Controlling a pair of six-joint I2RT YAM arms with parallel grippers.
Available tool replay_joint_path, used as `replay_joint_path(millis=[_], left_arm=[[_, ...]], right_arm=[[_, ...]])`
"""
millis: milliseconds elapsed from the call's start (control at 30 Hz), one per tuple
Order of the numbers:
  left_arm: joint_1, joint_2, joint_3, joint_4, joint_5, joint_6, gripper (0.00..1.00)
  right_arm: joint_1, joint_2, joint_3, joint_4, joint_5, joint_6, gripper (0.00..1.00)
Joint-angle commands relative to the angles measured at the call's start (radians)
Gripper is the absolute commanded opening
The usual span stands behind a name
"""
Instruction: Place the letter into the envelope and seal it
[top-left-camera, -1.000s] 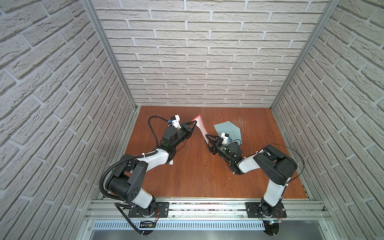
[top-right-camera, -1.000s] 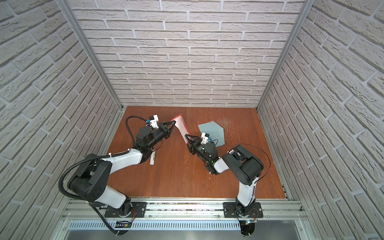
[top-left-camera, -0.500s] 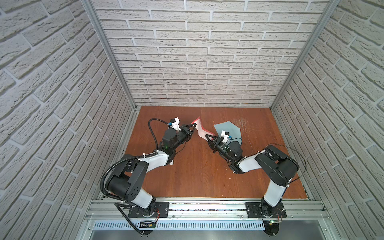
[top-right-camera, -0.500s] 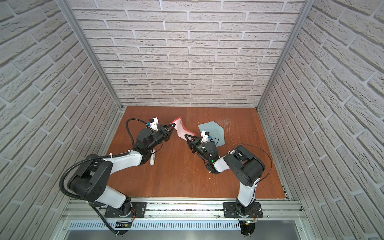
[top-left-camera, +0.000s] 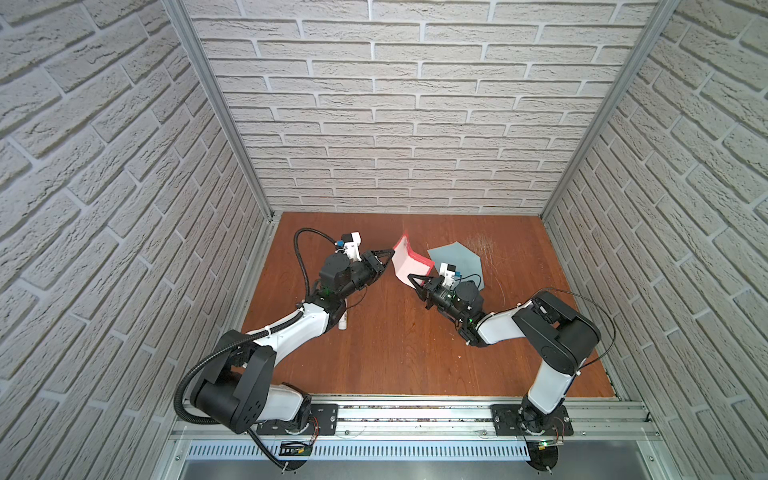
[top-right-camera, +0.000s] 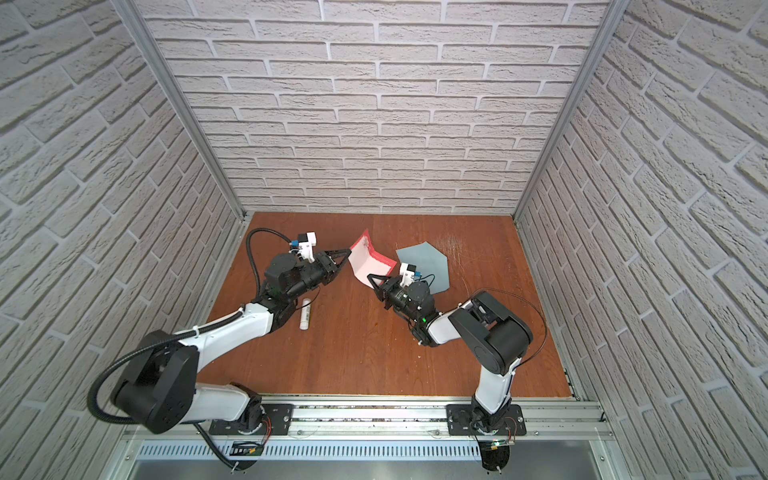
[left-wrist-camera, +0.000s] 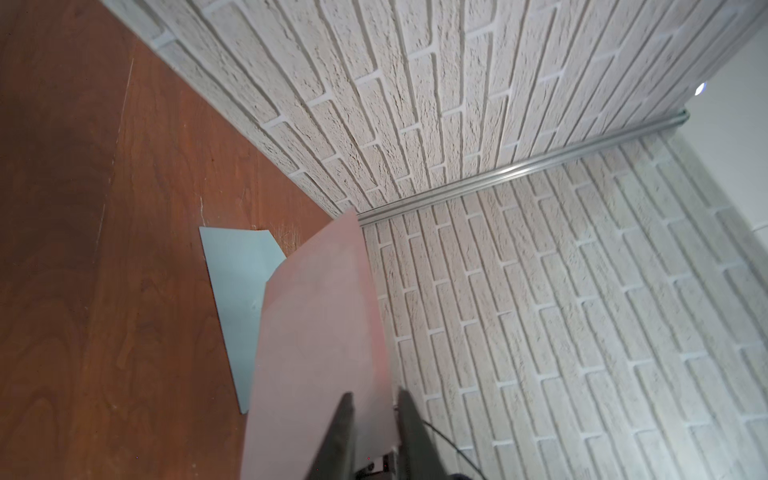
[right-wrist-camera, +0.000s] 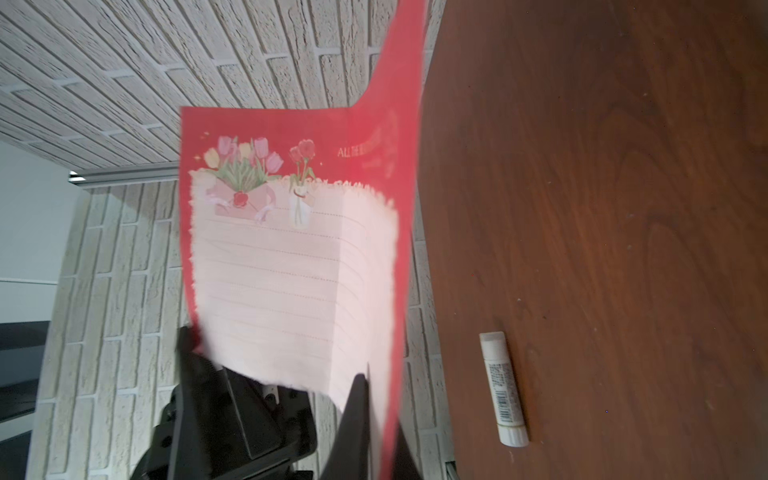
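Right tool (top-left-camera: 414, 279) clamps the near edge of the letter (top-left-camera: 409, 262), held upright and bent above the tabletop (top-left-camera: 395, 345). Left tool (top-left-camera: 388, 259) stands parted around its left edge. The envelope (top-left-camera: 461, 259) lies flat just right of it.

White shells (top-left-camera: 498, 328), black joints (top-left-camera: 559, 334); black tapered left gripper (top-left-camera: 390, 258) and right gripper (top-left-camera: 413, 279); ribbed black cable (top-left-camera: 179, 397) on left arm (top-left-camera: 291, 332)

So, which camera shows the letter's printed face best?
The right wrist view: the letter faces it, flowers and ruled lines clear. The left wrist view shows its plain back; both top views show it small.
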Motion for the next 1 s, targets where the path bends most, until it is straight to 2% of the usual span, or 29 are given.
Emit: replay_joint_path(millis=[0, 67, 167, 300, 433, 567, 700, 867, 967], left_arm=[[0.008, -0.064, 0.05, -0.156, 0.049, 0.146, 0.51], [0.012, -0.105, 0.063, -0.25, 0.047, 0.205, 0.59], [0.03, -0.174, 0.093, -0.426, 0.027, 0.302, 0.69], [0.069, -0.261, 0.119, -0.616, -0.013, 0.399, 0.71], [0.136, -0.32, 0.103, -0.717, -0.022, 0.435, 0.71], [0.212, -0.349, 0.044, -0.694, 0.029, 0.41, 0.67], [0.274, -0.334, -0.033, -0.598, 0.122, 0.356, 0.64], [0.296, -0.198, -0.111, -0.368, 0.261, 0.26, 0.55], [0.294, -0.105, -0.155, -0.147, 0.325, 0.168, 0.5]], right_arm=[[-0.003, -0.099, 0.049, -0.165, -0.049, -0.118, 0.06], [-0.004, -0.156, 0.079, -0.305, -0.065, -0.202, 0.06], [-0.003, -0.269, 0.164, -0.638, -0.07, -0.382, 0.06], [-0.003, -0.38, 0.312, -1.115, -0.017, -0.649, 0.06], [-0.006, -0.421, 0.445, -1.4, 0.028, -0.805, 0.06], [-0.008, -0.43, 0.53, -1.543, 0.035, -0.887, 0.06], [-0.013, -0.438, 0.588, -1.621, 0.021, -0.934, 0.05], [-0.015, -0.448, 0.61, -1.604, -0.065, -0.968, 0.06], [-0.015, -0.453, 0.61, -1.562, -0.15, -0.976, 0.06]])
